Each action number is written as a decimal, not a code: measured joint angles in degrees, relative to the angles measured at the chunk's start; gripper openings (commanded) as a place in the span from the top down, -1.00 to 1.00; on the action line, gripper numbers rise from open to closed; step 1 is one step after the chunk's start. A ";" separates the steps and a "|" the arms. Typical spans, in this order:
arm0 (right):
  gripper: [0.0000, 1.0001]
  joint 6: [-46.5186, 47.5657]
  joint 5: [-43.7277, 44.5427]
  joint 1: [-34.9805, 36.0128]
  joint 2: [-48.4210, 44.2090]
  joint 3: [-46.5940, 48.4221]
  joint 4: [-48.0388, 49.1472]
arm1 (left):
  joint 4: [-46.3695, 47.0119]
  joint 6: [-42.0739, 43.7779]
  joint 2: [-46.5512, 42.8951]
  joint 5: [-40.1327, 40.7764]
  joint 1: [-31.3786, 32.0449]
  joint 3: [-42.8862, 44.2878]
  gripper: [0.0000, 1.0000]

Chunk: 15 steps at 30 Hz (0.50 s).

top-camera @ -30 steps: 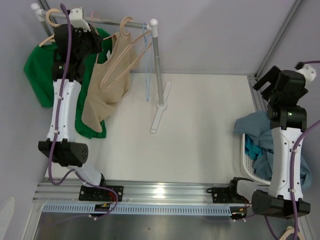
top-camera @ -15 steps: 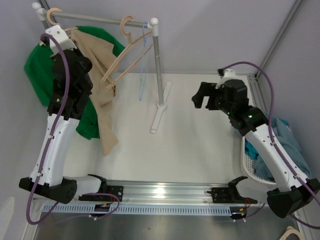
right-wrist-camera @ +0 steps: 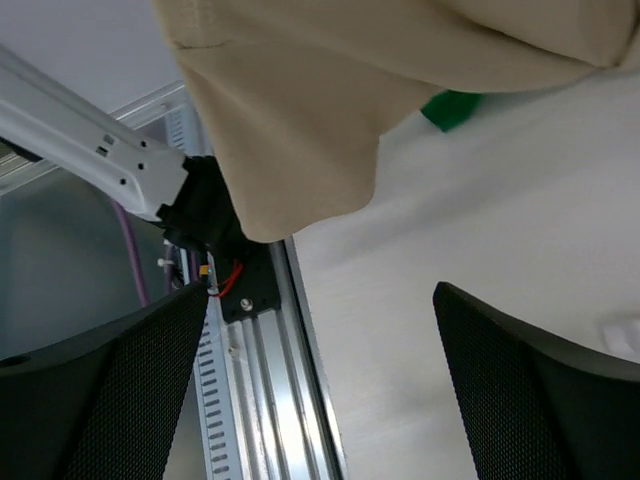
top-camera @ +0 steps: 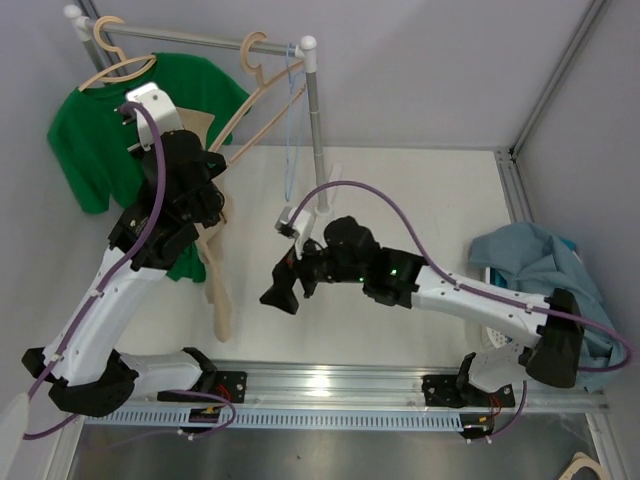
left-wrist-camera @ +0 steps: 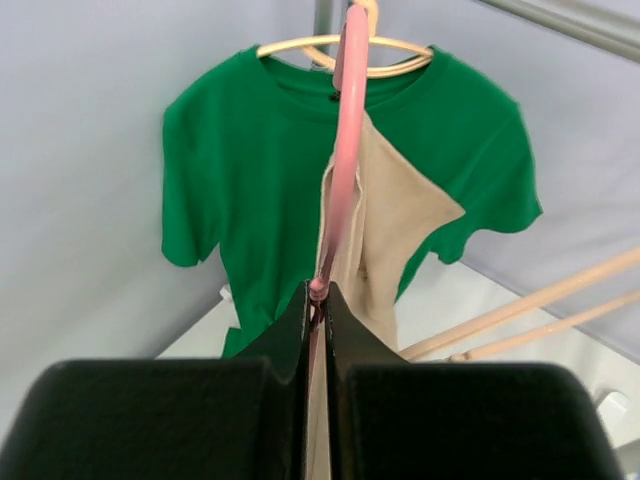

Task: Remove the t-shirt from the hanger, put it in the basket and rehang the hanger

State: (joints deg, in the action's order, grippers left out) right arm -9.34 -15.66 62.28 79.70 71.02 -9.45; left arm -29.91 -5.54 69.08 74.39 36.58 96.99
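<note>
While the left gripper clamps the pink hanger near the worktop's left edge, the beige t-shirt dangles from it — the right gripper, spread wide beside its hem, likely must grasp and pull.

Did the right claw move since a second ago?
Yes. The right claw swung left, from right of the rack post to its left, nearing the beige top.

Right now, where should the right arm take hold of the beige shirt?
Its free lower hem, coming from the right. The beige shirt hangs limp below the left gripper, which pinches the pink hanger, and the right gripper, jaws open, faces that hanging edge.
</note>
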 measured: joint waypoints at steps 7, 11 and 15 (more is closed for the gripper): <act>-0.99 0.42 0.24 5.33 10.16 0.02 15.98 | 5.92 7.19 -0.50 3.69 5.22 0.42 0.99; -0.99 0.42 -0.07 6.43 16.94 1.75 23.45 | 6.69 7.48 -0.72 3.96 7.04 0.22 0.99; 0.78 0.57 -0.92 7.34 21.97 3.96 29.51 | 2.78 3.80 -1.51 3.19 7.74 0.15 0.99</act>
State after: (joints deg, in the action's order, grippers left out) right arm -8.78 -16.58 69.63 101.67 74.98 20.05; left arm -27.14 -1.74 67.57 77.58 44.31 97.14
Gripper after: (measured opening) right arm 0.739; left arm 0.023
